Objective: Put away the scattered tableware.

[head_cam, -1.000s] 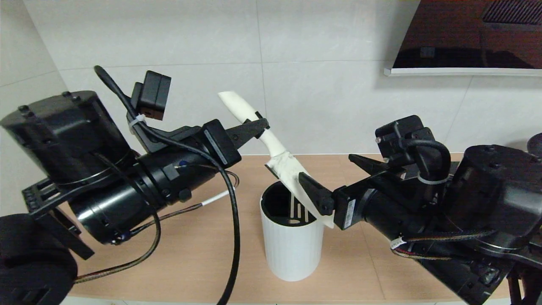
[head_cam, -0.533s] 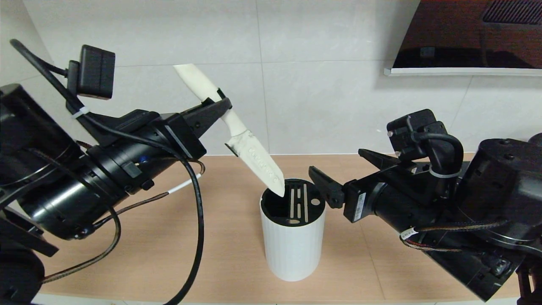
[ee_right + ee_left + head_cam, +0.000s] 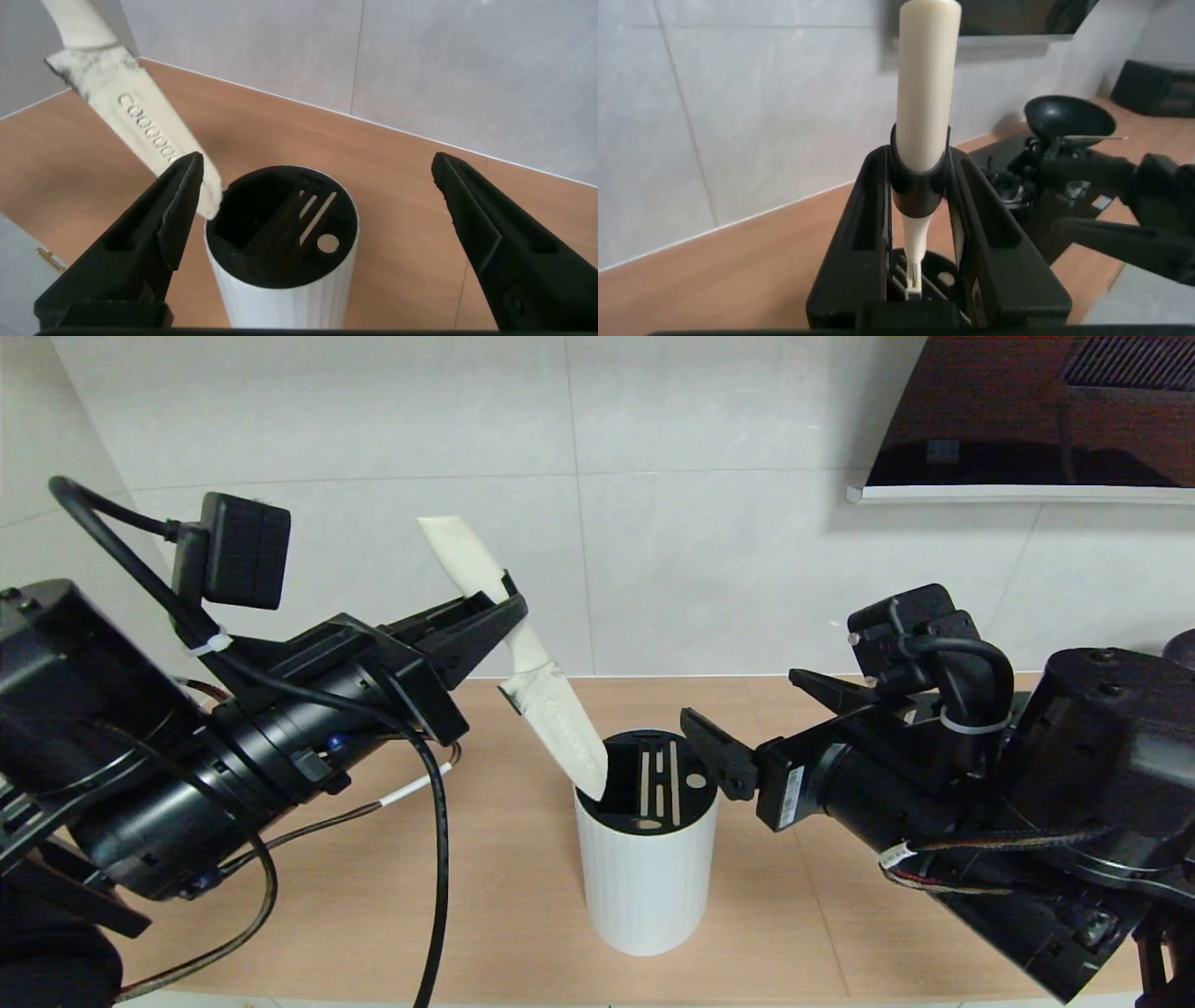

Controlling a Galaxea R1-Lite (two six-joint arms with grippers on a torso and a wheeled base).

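The white knife point(image 3: 553, 714) hangs tilted above the white ribbed holder point(image 3: 644, 887). Its handle leans up and away from the holder toward the left arm, and its blade tip is down at the holder's mouth, at the rim on that same side. The tip sits over the open well beside the black slotted insert point(image 3: 665, 767). I cannot tell whether it touches the rim.

The left claw point(image 3: 509, 616) pinches the knife's handle partway along, up and to the left of the holder. In the left wrist view its two fingers point(image 3: 878, 201) press on either side of the pale handle point(image 3: 924, 93).

The right claw point(image 3: 745, 700) is spread wide and holds nothing. It is level with the holder's top on the opposite side from the knife, with its nearer finger just beside the rim and not touching it. In the right wrist view the holder point(image 3: 280, 280) and the blade point(image 3: 131, 89) lie between its spread fingers.

The holder stands upright on the wooden tabletop point(image 3: 523, 905), with a white tiled wall point(image 3: 709, 569) behind it.
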